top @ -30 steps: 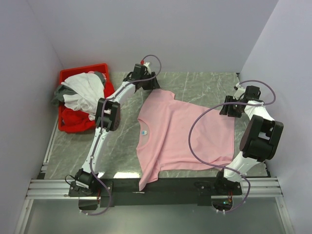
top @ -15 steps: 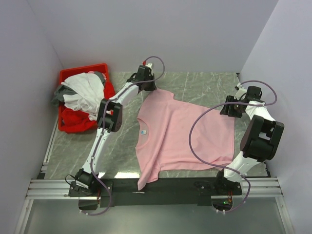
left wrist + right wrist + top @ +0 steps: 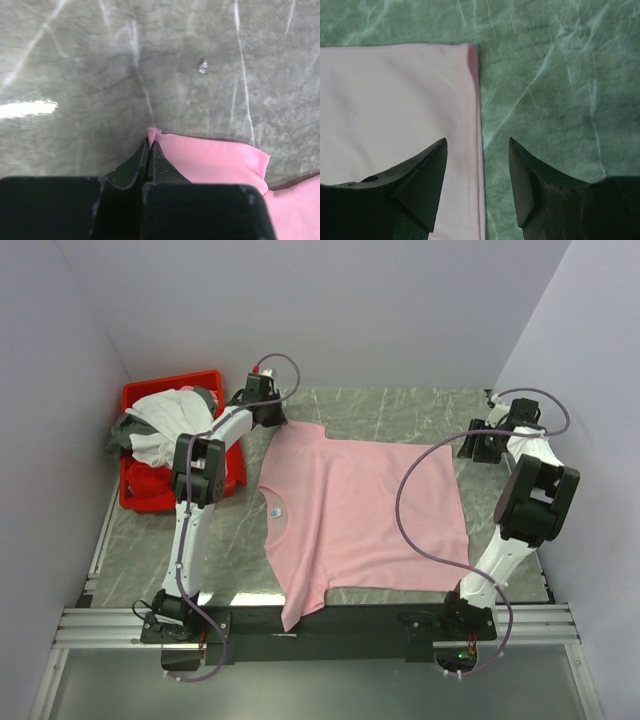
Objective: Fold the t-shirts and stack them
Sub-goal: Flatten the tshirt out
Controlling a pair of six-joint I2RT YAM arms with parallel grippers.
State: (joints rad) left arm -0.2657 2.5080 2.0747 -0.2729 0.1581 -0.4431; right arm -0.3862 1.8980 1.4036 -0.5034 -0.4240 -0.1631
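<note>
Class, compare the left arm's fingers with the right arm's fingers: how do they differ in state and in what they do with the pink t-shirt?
The left fingers are shut, pinching a fold of the pink t-shirt; the right fingers stand open and grip nothing. The left fingers are at the sleeve; the right fingers straddle the hem's edge. Both are at the shirt's far side.

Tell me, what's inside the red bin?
A heap: white cloth on top, grey cloth at the left edge, red cloth lower down. The bin floor is hidden beneath them.
</note>
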